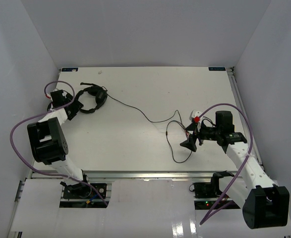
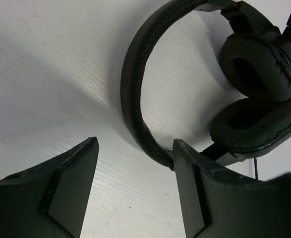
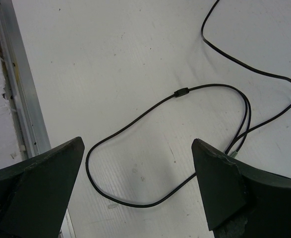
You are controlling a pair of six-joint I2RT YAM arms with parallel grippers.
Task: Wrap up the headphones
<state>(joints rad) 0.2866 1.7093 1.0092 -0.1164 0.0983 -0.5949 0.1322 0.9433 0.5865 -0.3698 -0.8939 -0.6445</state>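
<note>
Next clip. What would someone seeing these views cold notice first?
The black headphones lie at the far left of the table, with the open left gripper right at their headband. Their thin cord trails across to loose loops on the right, where the open right gripper hangs over them.

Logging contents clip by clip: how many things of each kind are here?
Headphones with cord: 1
Grippers: 2, left gripper and right gripper
Purple cables: 2
Table: 1
Total: 6
</note>
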